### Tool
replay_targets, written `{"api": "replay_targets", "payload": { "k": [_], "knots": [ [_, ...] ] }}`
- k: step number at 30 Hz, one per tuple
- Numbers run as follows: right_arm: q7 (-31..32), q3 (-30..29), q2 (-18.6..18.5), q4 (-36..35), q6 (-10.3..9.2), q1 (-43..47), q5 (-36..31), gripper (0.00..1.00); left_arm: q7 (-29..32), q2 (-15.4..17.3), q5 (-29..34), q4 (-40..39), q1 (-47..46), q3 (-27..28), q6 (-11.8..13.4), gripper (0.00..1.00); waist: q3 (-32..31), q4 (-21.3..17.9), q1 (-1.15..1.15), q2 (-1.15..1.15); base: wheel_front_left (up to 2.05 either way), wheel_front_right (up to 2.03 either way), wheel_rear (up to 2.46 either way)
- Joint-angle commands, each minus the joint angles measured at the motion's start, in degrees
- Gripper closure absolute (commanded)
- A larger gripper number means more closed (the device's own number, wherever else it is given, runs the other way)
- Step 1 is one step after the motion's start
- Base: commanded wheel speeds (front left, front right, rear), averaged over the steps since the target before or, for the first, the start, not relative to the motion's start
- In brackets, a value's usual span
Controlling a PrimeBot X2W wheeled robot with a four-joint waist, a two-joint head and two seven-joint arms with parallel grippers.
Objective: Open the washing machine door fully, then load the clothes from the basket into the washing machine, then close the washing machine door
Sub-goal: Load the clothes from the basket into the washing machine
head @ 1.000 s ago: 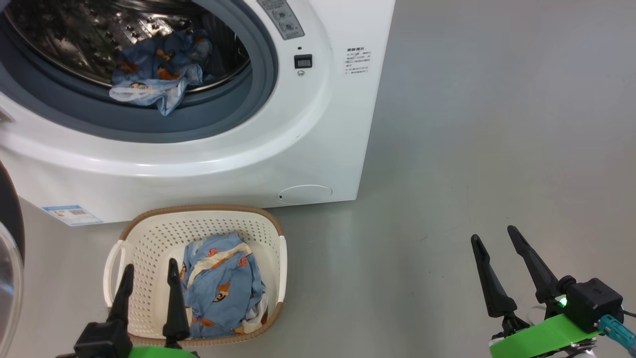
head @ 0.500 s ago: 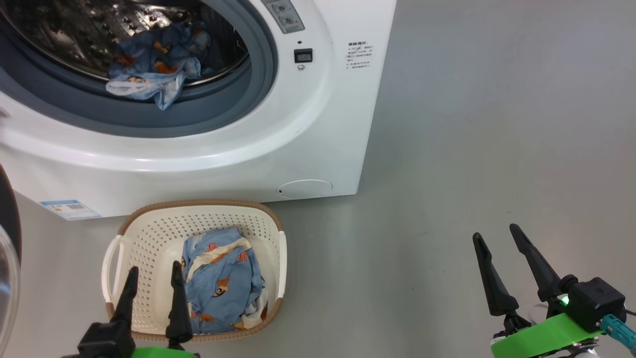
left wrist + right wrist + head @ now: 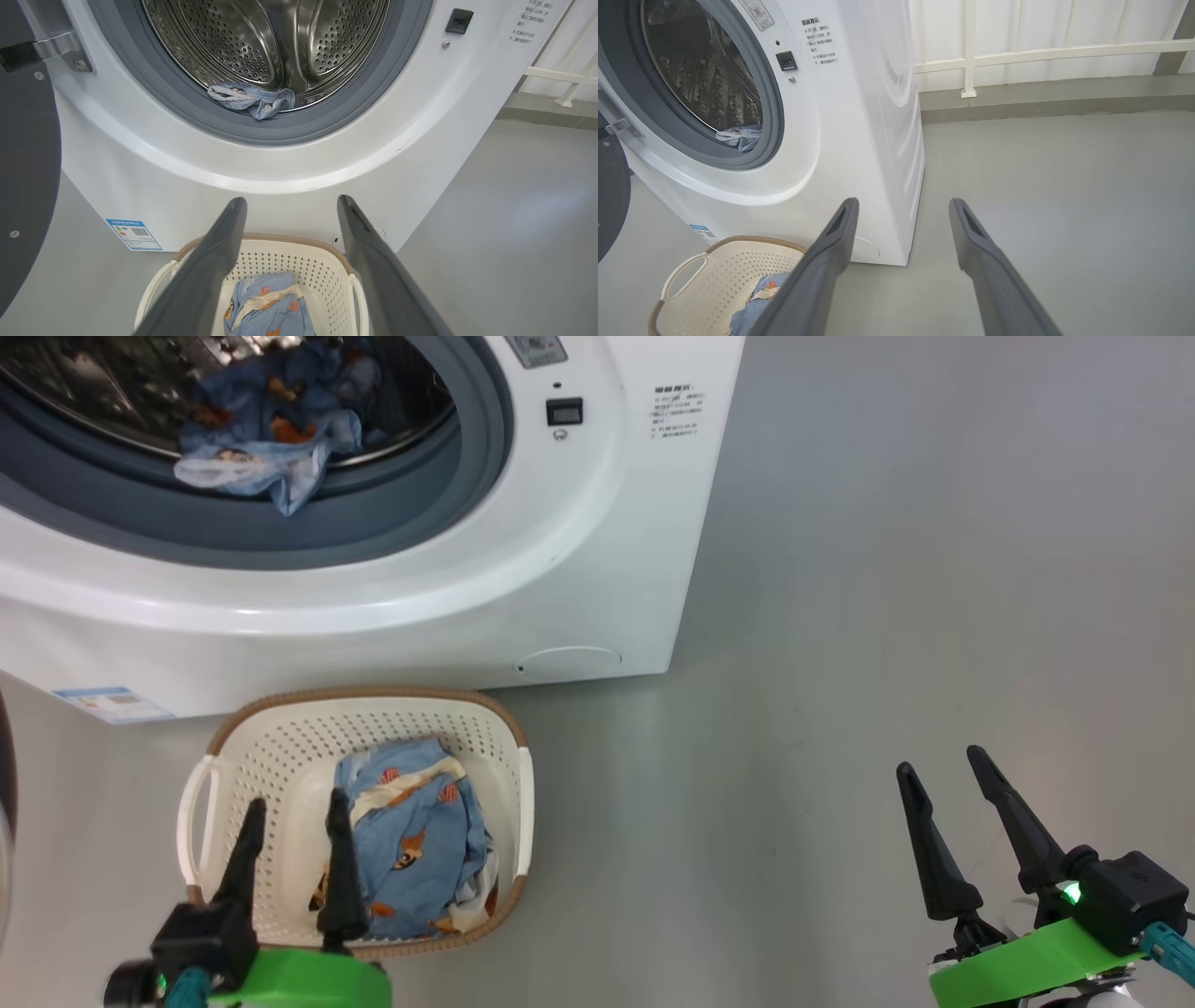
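Left gripper (image 3: 295, 798) farther over the basket (image 3: 373, 695) — jaws wide, clothes (image 3: 411, 840) beneath

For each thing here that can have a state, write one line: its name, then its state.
washing machine door, open, swung aside
washing machine, drum exposed
clothes in drum, loaded, one edge overhanging
clothes in basket, not yet loaded
basket, upright, partly filled
left claw, open, empty
right claw, open, empty

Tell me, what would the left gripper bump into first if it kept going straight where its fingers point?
Probably the white front of the washing machine, just under its grey gasket. The open left gripper aims above the basket rim, though depth is hard to judge.
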Motion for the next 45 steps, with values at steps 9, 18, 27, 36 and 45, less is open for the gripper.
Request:
{"api": "replay_targets", "payload": {
  "k": [9,18,27,36,45],
  "knots": [
    [-0.3,0.7,-1.2,-3.0,0.51,-2.5,-0.3,0.00,-0.6,-0.4,1.1,3.9,-10.6,1.1,-3.0,0.00,6.7,0.3,0.00,0.00,0.00,0.00,0.00],
    [-0.3,0.1,-1.6,-4.6,0.51,-5.1,-0.2,0.00,0.9,0.4,2.0,9.3,-25.4,1.2,-6.2,0.00,13.4,0.3,0.00,0.00,0.00,0.00,0.00],
    [-0.3,0.6,-1.2,-5.1,0.51,-8.5,0.4,0.00,8.8,3.8,-0.6,11.0,-40.1,3.9,-9.2,0.00,18.9,-1.3,0.00,0.00,0.00,0.00,0.00],
    [-0.3,1.5,0.2,-4.6,0.51,-11.4,1.1,0.00,22.4,10.7,-2.7,9.4,-50.4,5.7,-11.2,0.00,22.5,-3.6,0.00,0.00,0.00,0.00,0.00],
    [-0.3,3.4,1.5,-3.7,0.51,-14.0,2.2,0.00,37.1,16.9,-3.0,11.4,-58.7,5.9,-10.6,0.00,24.7,-6.5,0.00,0.00,0.00,0.00,0.00]
  ]
}}
